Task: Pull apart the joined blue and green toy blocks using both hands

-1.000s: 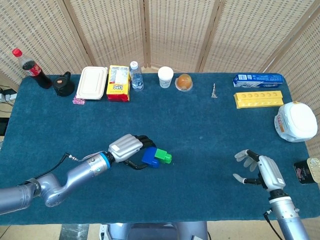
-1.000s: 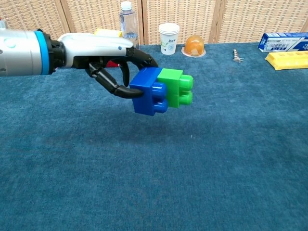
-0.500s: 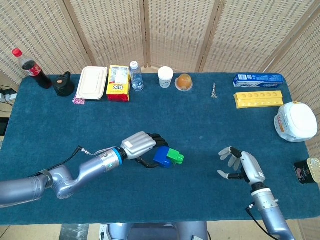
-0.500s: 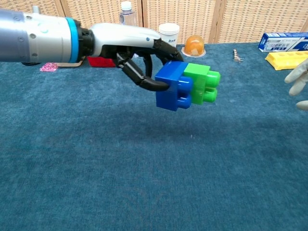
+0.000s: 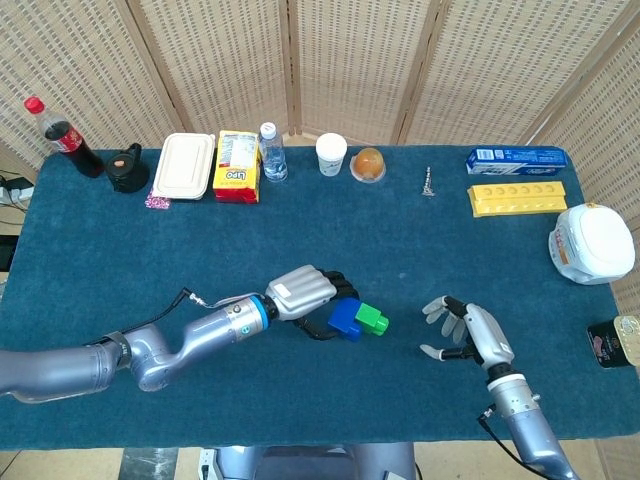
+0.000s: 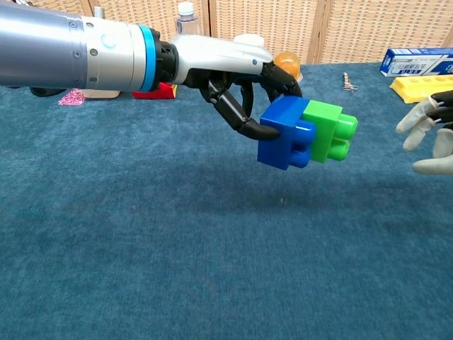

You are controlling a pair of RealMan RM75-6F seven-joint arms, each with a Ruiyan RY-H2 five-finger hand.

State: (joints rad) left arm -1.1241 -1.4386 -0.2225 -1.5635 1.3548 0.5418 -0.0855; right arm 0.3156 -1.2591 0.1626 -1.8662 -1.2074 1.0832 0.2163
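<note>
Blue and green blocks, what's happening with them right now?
The left hand grips the blue plastic toy block and holds it clear above the blue cloth-covered table. The green plastic toy block is joined to it, studs pointing toward the right hand. That hand is open with fingers spread, facing the blocks across a gap, touching nothing. The pull-apart has not begun.

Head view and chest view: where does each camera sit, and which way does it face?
Head view: high above the near edge, looking down on the table; shows both arms, left hand and right hand.
Chest view: low, looking forward and down over the table; shows the left hand and the right hand's fingertips.
Shared: the joined blue block and green block.
</note>
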